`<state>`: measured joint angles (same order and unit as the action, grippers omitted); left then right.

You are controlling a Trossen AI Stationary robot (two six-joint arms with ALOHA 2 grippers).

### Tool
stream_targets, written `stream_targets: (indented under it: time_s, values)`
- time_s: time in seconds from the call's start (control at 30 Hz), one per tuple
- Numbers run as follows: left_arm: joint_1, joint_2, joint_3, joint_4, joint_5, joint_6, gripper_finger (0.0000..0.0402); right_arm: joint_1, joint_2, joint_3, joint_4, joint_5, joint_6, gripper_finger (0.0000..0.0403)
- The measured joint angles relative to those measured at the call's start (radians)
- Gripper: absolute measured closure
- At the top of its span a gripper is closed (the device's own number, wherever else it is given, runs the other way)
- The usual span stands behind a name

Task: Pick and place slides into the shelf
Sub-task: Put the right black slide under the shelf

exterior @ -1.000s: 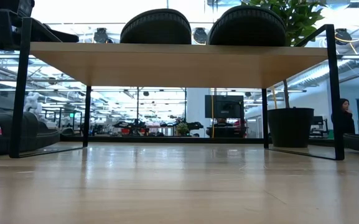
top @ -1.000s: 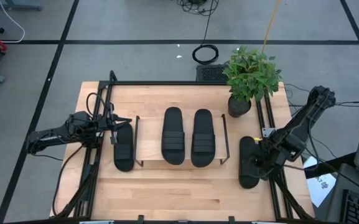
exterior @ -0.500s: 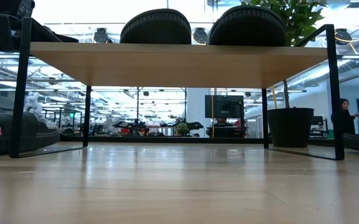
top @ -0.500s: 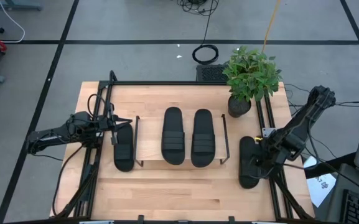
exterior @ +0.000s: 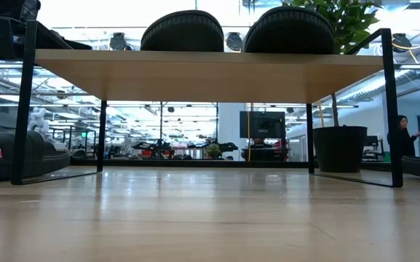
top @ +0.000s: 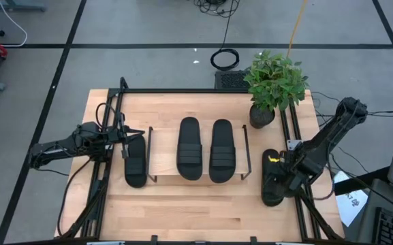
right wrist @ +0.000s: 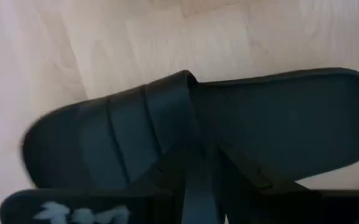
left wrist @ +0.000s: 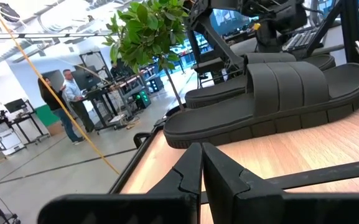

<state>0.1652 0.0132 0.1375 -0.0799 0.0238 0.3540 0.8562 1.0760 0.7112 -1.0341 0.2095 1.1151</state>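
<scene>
Wooden tabletop; right gripper pinching slide strap directly below it, thin grip may slip.

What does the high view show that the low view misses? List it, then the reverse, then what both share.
Only the high view: the right gripper at the slide right of the shelf, and the left gripper by the slide left of the shelf.
Only the low view: the bare space under the shelf, and people in the room.
Both: two slides on the shelf top and the potted plant.
</scene>
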Motion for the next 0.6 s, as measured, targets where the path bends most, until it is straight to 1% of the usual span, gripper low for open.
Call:
stream_targets:
  time_s: [0.1, 0.2, 0.43, 0.53, 0.6]
  values:
    - [0.0, 0.0, 0.0, 0.0, 0.0, -0.001, 0.038, 0.0, 0.065, 0.027, -0.009, 0.001, -0.01, 0.0327]
    - [0.0, 0.0, 0.0, 0.0, 0.0, -0.001, 0.038, 0.005, 0.12, 0.093, -0.046, 0.017, -0.008, 0.0327]
    - [0.0, 0.0, 0.0, 0.001, 0.0, -0.017, 0.038, 0.096, 0.266, 0.359, -0.19, 0.155, 0.036, 0.0328]
    - [0.0, 0.0, 0.0, 0.001, 0.0, -0.023, 0.038, 0.139, 0.356, 0.456, -0.292, 0.168, 0.094, 0.0328]
    - [0.0, 0.0, 0.0, 0.001, 0.0, -0.028, 0.038, 0.164, 0.423, 0.5, -0.38, 0.145, 0.149, 0.0331]
